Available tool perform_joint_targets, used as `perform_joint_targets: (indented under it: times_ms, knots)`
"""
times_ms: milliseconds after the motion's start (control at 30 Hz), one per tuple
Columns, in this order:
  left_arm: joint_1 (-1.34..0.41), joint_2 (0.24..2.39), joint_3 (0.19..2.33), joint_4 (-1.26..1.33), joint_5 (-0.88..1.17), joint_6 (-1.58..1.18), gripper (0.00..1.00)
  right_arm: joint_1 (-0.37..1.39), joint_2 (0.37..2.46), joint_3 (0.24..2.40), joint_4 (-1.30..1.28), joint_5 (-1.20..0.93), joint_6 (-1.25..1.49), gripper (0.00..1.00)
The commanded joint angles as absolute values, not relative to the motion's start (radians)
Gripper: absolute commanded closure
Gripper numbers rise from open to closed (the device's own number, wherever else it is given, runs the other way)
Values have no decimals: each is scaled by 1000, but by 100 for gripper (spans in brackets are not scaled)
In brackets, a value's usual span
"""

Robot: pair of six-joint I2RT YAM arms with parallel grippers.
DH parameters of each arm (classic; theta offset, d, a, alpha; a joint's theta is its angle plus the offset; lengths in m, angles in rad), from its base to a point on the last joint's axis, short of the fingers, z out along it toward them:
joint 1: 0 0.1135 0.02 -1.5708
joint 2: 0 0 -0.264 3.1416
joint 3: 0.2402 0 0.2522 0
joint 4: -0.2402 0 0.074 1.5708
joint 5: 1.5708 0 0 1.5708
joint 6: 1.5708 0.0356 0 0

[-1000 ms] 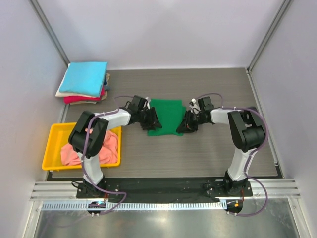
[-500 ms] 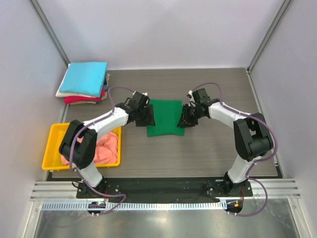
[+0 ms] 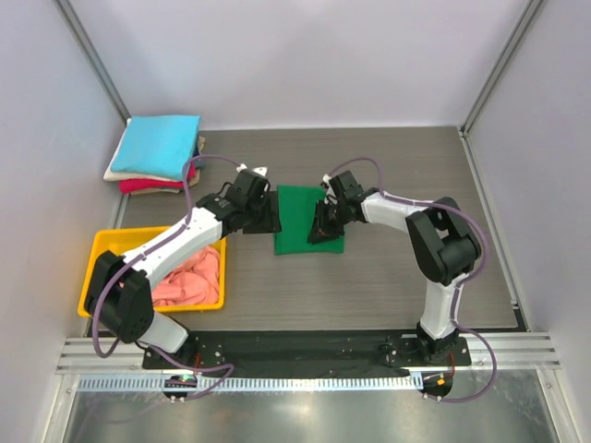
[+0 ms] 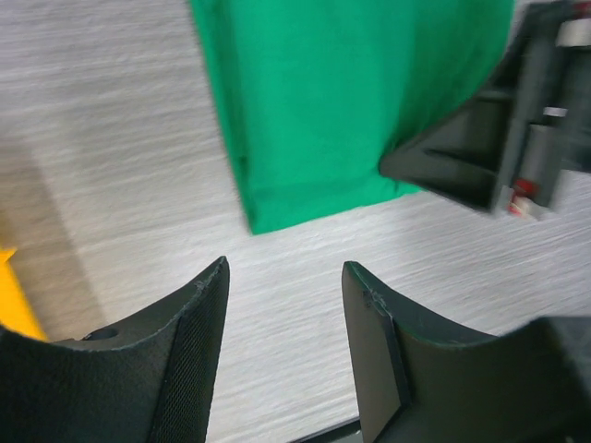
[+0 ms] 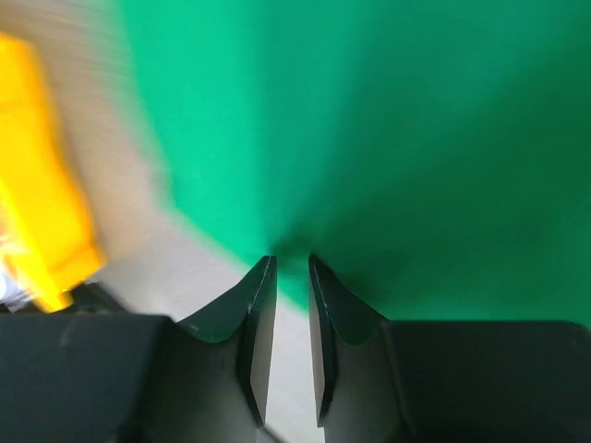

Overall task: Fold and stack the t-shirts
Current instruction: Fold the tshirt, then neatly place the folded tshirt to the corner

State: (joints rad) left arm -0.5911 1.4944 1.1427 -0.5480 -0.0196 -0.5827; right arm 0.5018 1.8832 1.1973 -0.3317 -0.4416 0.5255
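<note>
The green t-shirt (image 3: 297, 221) lies at the centre of the worktop (image 3: 397, 166), folded flat into a neat upright rectangle with straight edges and a mostly smooth, bright plain green face. My left gripper (image 3: 271, 220) sits at the shirt's 9 o'clock edge. Its wrist camera shows both black fingers (image 4: 185, 323) standing well apart with only bare grey worktop between them, the shirt's near corner just beyond the tips, so it holds nothing. That view also shows a doubled layer along the cloth's long folded edge. My right gripper (image 3: 319, 233) is over the shirt's 3 o'clock half, toward its 5 o'clock corner. Its fingers (image 5: 259, 323) are drawn almost together with a thin slit left between them, and the tips are down on the green cloth where a dark crease runs into them. I cannot tell whether any cloth is nipped in that slit. At 10 o'clock, in the far corner of the worktop, is a stack of folded shirts: a sky-blue t-shirt (image 3: 162, 146) on top, a cream t-shirt (image 3: 115, 173) showing under it, a red t-shirt (image 3: 138, 185) below that, and a beige one at the bottom. At 8 o'clock, beside my left arm, a yellow tray (image 3: 97, 277) holds a salmon-pink t-shirt (image 3: 189, 277) in a loose, crumpled heap, well apart from the green one.
</note>
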Motion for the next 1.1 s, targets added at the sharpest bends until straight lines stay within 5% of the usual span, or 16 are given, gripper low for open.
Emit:
perform_joint_targets:
  times_ms: [0,267,533,700,1067]
  knots:
    - [-571,1430,1109,-589,-66,-561,46,497,1957,1103,-247,-411,520,74]
    - [-489,1402,1069,-566,-75,-554,41,499,1991,973,-153,-462,511,74]
    - [-417,1547,1094,-270,17,-563,28,503,1763,1129,-362,-418,451,46]
    - [-408,1744,1146,-60,141,-549,19,502,1626,1265,-552,-313,402,39]
    - [-380,1974,1169,90,136,-597,19,500,1336,1284,-727,-261,380,34]
